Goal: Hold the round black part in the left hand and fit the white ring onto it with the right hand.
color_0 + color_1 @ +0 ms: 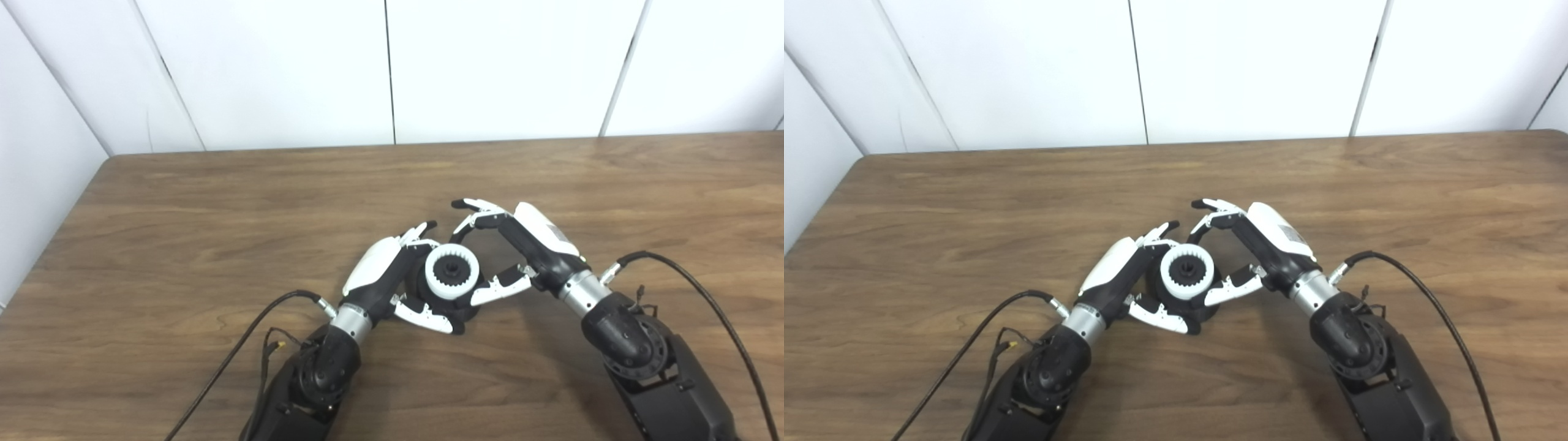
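Note:
The round black part (pixel 429 293) stands low over the wooden table (pixel 184 233), and my left hand (pixel 392 275) is shut on it, fingers behind and thumb in front. The white toothed ring (pixel 452 271) lies flat on top of the part, with the black hub showing through its centre. From the right, my right hand (pixel 508 251) reaches the ring. Its fingers arch over the far rim and its thumb lies against the near right rim, so it pinches the ring. Most of the black part is hidden by the two hands.
Black cables (pixel 704 288) trail from both wrists across the table near the front edge. White wall panels (pixel 392 67) close off the far side, and the table's left edge (pixel 55 239) runs diagonally.

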Controlling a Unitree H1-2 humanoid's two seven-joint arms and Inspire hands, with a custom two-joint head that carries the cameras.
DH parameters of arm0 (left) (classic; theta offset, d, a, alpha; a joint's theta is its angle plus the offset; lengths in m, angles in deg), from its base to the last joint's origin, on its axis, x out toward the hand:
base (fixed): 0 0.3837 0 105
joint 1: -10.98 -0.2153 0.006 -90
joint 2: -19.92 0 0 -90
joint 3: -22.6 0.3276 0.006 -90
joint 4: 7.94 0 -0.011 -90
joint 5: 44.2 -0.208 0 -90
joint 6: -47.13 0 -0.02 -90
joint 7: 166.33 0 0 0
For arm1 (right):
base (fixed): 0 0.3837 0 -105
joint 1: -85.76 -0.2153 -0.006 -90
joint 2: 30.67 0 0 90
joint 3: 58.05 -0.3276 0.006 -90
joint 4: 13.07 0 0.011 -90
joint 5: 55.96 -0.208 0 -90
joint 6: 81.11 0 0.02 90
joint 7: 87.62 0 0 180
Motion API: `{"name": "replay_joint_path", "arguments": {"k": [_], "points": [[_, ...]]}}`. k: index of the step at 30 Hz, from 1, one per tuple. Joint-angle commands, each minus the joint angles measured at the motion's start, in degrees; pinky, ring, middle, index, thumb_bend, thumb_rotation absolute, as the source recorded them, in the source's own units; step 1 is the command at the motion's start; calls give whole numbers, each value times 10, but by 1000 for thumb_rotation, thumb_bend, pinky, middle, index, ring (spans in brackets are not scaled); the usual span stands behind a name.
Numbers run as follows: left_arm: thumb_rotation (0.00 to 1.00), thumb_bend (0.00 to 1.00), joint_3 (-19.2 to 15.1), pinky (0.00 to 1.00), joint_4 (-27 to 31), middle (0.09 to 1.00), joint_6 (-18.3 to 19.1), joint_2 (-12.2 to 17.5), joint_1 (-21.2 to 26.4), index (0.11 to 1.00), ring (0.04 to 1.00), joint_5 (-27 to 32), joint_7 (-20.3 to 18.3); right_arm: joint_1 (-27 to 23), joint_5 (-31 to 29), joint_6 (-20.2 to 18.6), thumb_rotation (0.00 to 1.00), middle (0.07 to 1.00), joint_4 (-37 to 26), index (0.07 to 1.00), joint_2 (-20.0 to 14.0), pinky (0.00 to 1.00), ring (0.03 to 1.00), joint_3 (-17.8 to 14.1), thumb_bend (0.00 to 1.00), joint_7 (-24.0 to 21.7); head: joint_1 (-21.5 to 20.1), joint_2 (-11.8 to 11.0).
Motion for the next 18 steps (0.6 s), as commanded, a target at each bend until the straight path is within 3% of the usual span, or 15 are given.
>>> {"name": "replay_joint_path", "arguments": {"k": [1, 7, 8, 9, 12, 18], "points": [[218, 952, -4, 1000, 19, 1000, -5, 0, 15, 636, 1000, 1, 6, -6, 18, 3, 156, 893, -3, 497, -23, 779, 915, -4, 521, -3, 1, 0], [218, 948, -6, 1000, 20, 1000, -3, 1, 14, 636, 1000, 2, 4, -2, 13, -8, 159, 904, -10, 498, -29, 779, 919, -4, 521, -14, 0, 0], [217, 949, -7, 1000, 20, 1000, -2, 2, 14, 637, 1000, 2, 4, -2, 11, -10, 244, 909, -12, 621, -30, 780, 922, -4, 737, -16, 0, 1], [215, 948, -7, 1000, 22, 1000, 0, 1, 14, 638, 1000, 2, 3, -1, 7, -15, 269, 916, -14, 668, -31, 788, 928, -5, 797, -21, 0, 1], [211, 948, -8, 1000, 22, 1000, 0, 2, 15, 637, 1000, 2, 2, 2, -5, -31, 315, 934, -22, 773, -34, 811, 941, -9, 889, -36, 0, 1], [211, 951, -8, 1000, 19, 1000, -3, 3, 16, 635, 1000, 4, 2, 3, -19, -51, 362, 963, -30, 885, -38, 844, 962, -14, 941, -58, 0, 0]]}}
